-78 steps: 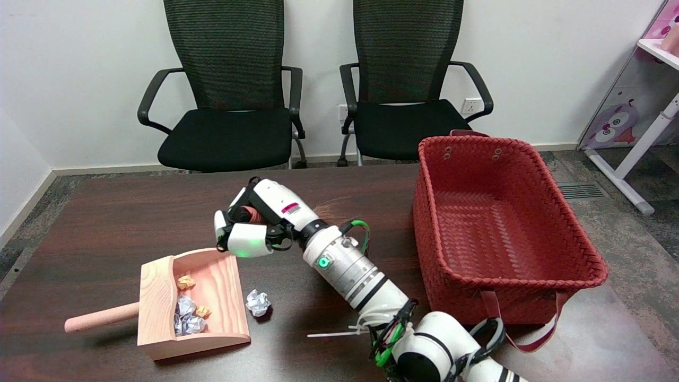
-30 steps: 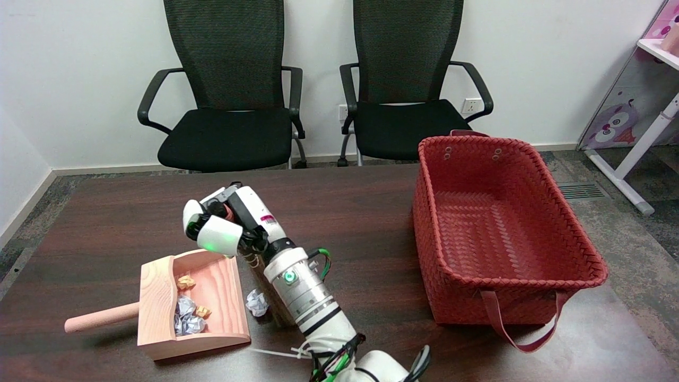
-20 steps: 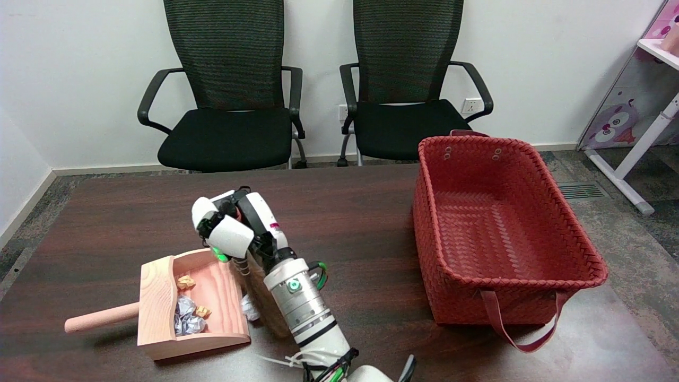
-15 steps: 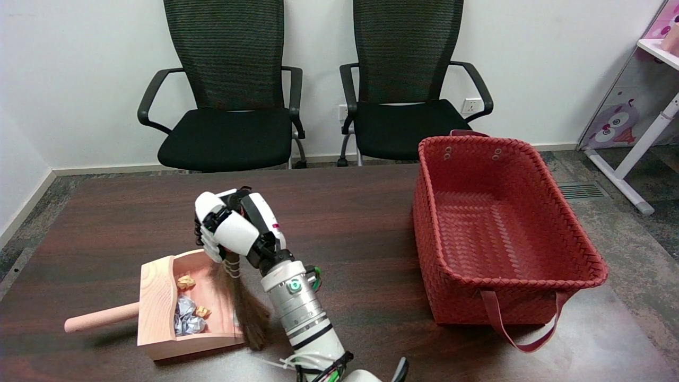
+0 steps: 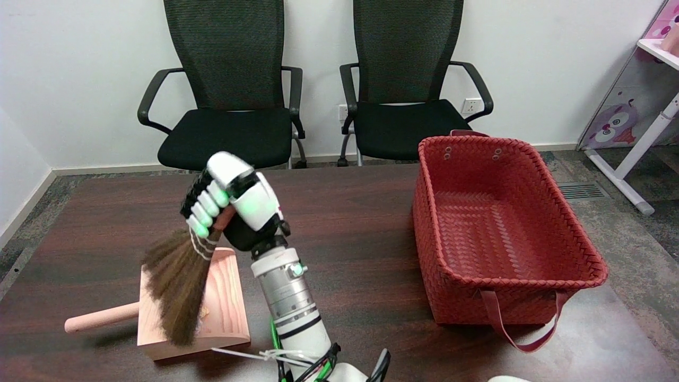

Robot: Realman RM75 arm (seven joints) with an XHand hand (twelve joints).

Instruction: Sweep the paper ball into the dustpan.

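Dark table [image 5: 345, 223]: broom [image 5: 177, 289] is gripped by right hand [image 5: 231, 204], bristles over dustpan [image 5: 225, 313] at 8 o'clock; paper ball hidden, judged light, easily flicked.

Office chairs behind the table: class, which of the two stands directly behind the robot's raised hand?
The left office chair. The right hand, gripping the hand broom, overlaps its seat's front edge; the right office chair stands nearer the red woven basket.
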